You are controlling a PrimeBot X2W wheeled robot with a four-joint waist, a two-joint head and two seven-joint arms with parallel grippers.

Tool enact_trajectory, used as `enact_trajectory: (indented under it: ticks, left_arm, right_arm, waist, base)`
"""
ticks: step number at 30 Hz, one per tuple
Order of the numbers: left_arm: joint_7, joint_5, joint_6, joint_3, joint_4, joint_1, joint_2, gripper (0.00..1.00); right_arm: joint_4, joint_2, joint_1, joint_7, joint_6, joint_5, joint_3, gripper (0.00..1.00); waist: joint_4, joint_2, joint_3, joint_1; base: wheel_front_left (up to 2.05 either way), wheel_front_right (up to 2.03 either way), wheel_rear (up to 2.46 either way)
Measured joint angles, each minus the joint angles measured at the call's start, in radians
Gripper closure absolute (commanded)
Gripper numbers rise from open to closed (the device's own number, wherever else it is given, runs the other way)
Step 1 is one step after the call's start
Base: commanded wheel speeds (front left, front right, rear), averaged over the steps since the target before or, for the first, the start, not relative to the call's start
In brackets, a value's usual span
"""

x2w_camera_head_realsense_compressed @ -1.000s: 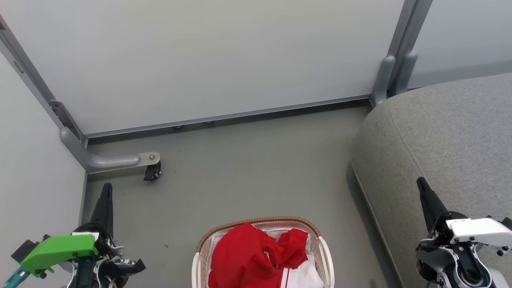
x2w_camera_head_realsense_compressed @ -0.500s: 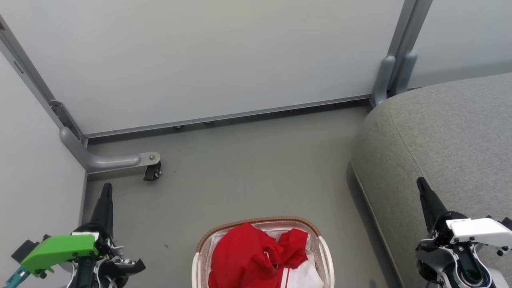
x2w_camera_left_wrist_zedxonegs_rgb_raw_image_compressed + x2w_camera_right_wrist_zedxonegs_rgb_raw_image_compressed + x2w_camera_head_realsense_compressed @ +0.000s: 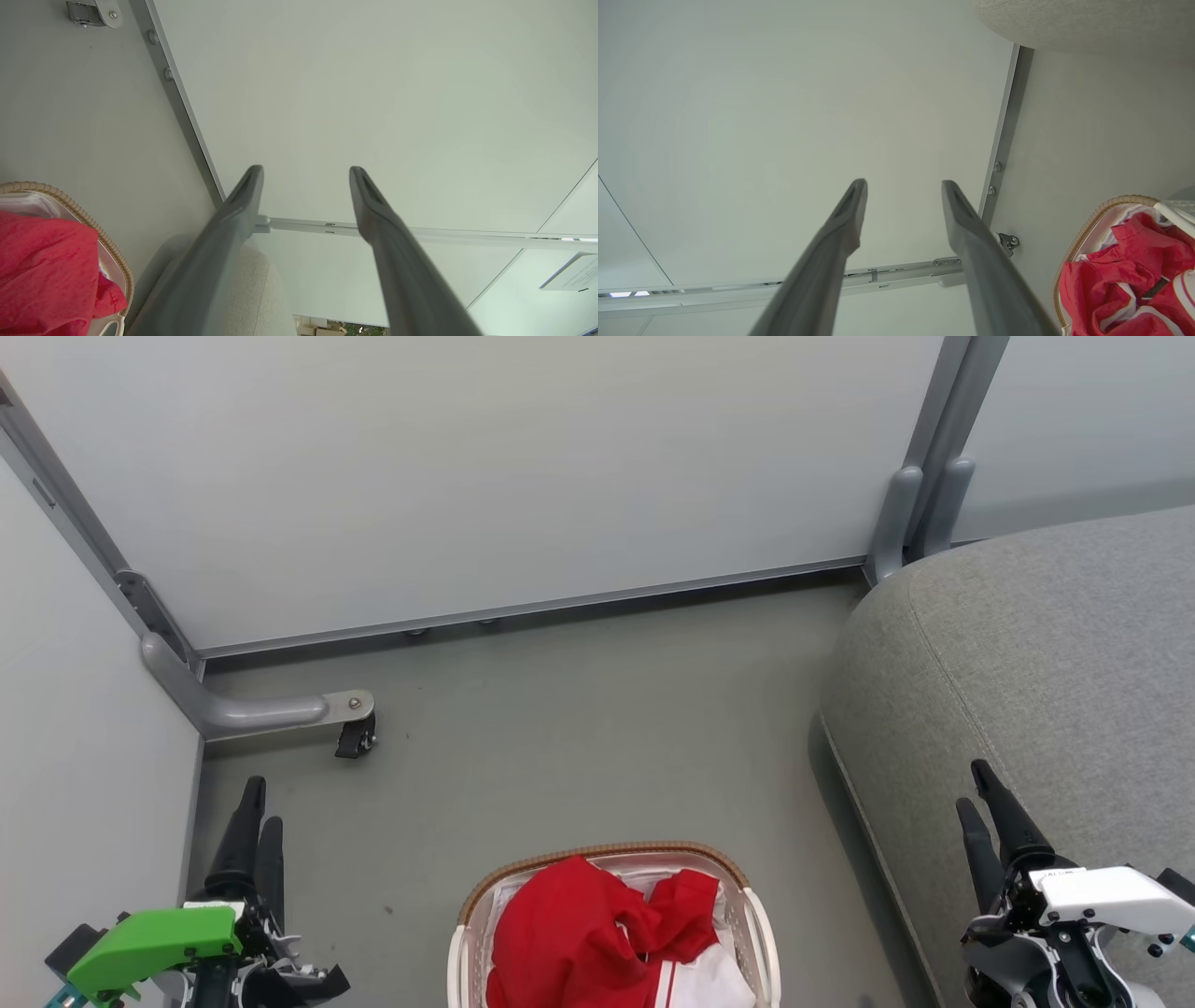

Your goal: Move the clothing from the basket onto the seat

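2 spread, empty grippers: clothing (image 3: pixel 569 933) in the basket (image 3: pixel 607 850) is flanked by left gripper (image 3: pixel 262 802) and right gripper (image 3: pixel 970 784), the latter beside the seat (image 3: pixel 1055 644).

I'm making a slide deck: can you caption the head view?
Open, empty left pincer and right pincer flank the basket of red clothing; grey seat at right.

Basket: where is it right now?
Head view, bottom centre: the basket stands on the floor between the left gripper and right gripper, left of the seat, holding the clothing.
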Motion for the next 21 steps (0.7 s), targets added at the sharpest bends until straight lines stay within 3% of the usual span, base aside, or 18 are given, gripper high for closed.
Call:
enact_trajectory:
  ticks: [6, 21]
  left_arm:
    - [-0.033, 0.044, 0.0, -0.011, 0.001, 0.001, 0.005, 0.0]
    - [-0.1, 0.369, 0.0, -0.034, 0.002, 0.0, 0.023, 0.0]
  right_arm:
    - [-0.007, -0.016, -0.002, -0.03, 0.0, -0.035, 0.022, 0.0]
    - [-0.016, -0.056, -0.03, -0.098, 0.0, -0.315, 0.077, 0.0]
  waist:
    - [0.0, 0.0, 0.001, 0.0]
    - [0.002, 0.0, 0.004, 0.0]
  base:
    - [0.0, 0.0, 0.0]
    - [0.0, 0.0, 0.0]
